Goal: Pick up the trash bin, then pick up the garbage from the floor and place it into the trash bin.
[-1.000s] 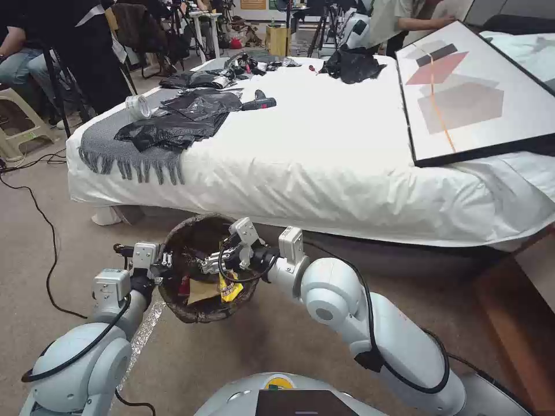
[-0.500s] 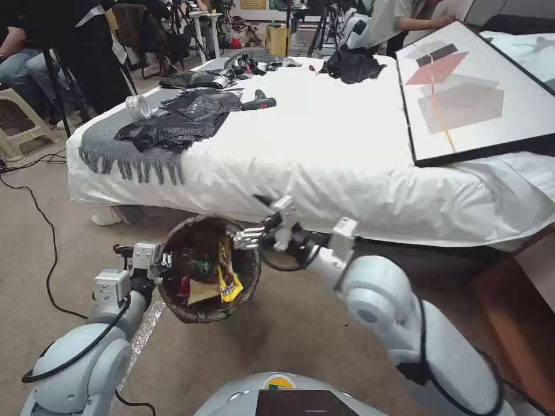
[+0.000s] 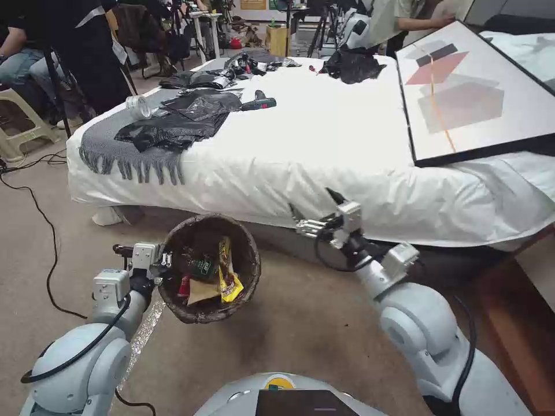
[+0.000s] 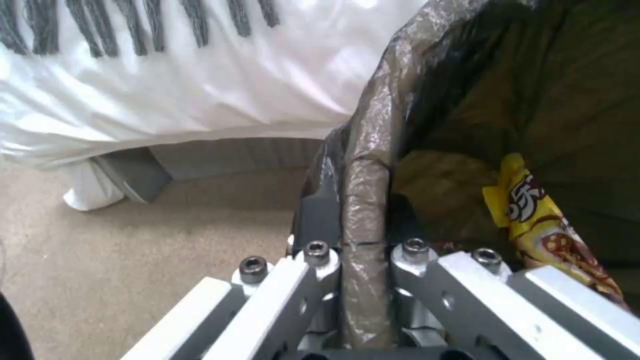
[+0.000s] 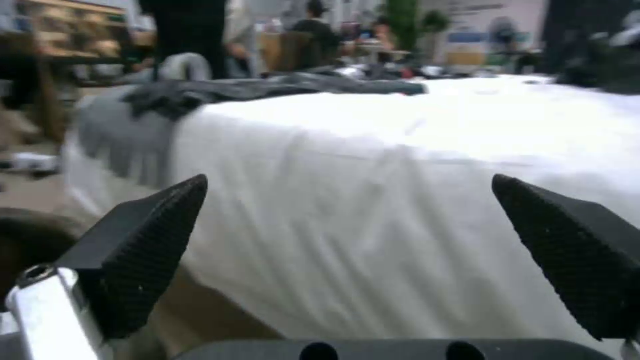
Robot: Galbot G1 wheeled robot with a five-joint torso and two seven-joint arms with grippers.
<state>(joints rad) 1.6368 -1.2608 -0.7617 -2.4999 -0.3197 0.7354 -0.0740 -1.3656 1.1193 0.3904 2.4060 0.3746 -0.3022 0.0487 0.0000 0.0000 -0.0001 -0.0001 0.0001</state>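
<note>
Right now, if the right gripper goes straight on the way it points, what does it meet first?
Probably the bed's white sheet: the open right gripper faces the bed's side with nothing between, though how far off is unclear. It is beside the bin, not over it.

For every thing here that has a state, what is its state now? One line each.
Round bin with dark crinkled plastic liner: held off the carpet, tilted, litter inside.
Left hand: shut on the bin's rim.
Right hand: open, empty, beside the white bed sheet.
Yellow snack wrapper: inside the bin.
</note>
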